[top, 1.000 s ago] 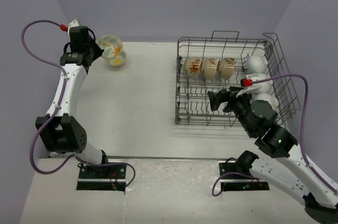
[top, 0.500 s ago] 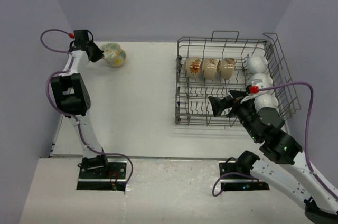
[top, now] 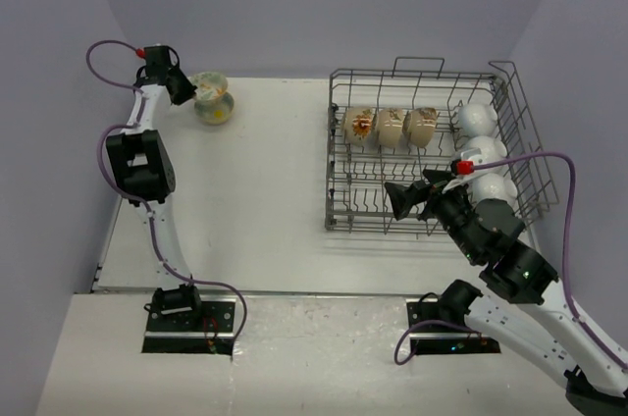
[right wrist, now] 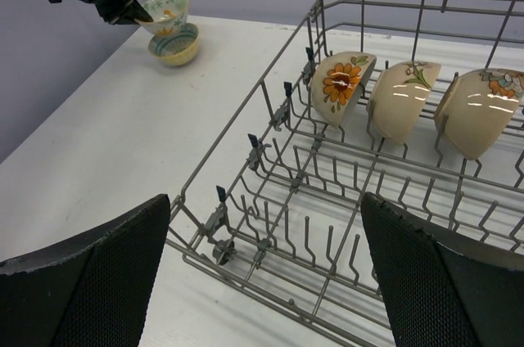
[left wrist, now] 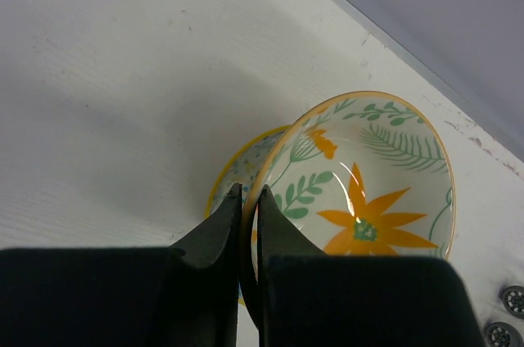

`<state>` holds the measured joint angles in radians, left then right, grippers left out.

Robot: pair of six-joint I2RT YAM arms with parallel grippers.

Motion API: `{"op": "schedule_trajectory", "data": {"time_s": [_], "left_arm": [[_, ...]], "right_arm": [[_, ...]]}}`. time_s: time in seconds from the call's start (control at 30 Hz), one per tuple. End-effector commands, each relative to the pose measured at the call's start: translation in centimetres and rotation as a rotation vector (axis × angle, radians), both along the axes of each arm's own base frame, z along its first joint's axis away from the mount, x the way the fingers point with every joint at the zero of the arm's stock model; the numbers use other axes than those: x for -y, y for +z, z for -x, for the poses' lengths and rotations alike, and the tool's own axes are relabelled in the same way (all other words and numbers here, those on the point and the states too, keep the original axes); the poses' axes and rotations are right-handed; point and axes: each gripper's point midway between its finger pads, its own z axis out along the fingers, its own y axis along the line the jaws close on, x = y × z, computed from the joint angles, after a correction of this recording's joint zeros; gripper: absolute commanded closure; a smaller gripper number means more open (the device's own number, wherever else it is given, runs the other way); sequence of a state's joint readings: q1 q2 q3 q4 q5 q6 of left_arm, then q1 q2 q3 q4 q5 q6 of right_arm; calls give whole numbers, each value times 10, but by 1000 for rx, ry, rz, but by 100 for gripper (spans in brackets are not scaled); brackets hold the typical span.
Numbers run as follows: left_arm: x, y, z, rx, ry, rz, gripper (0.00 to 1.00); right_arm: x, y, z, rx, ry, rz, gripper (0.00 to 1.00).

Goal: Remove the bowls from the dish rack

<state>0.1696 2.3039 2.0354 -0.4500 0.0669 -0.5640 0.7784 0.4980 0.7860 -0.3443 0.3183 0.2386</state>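
Orange-flowered and green-leaved, the floral bowl [left wrist: 360, 191] hangs by its rim in our left gripper [left wrist: 248, 200]. Its fingers are clamped on the rim, just above the second patterned bowl [left wrist: 237, 168] at the upper left of the table [top: 265, 171]. In the past second our left arm [top: 137, 161] has lowered the bowl toward the second one, so we judge this stacking step nearly finished. Our right gripper [top: 412, 196], fingers wide apart and carrying nothing, has slid slightly toward the lower edge of the dish rack [top: 373, 202]. We count two bowls out. Six remain racked at centre right: three cream bowls [top: 392, 129] in a row and three white bowls [top: 478, 120] down the right side, the lowest partly hidden.
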Motion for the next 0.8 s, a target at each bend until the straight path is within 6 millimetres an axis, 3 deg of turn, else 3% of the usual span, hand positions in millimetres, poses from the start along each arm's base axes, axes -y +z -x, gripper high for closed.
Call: {"op": "schedule_trajectory", "data": {"time_s": [0.0,0.7,0.77], "left_arm": [[8,25,-14,54,-40,-52,100],[9,1,4,-24,-26,-52,100],[8,2,5,-25,-22,-56,95]], "right_arm": [[-4,4,-2,19,17,3,1],[-4,5,3,33,37,-6,1],[-5,4,2,30,37,-1,1]]}}
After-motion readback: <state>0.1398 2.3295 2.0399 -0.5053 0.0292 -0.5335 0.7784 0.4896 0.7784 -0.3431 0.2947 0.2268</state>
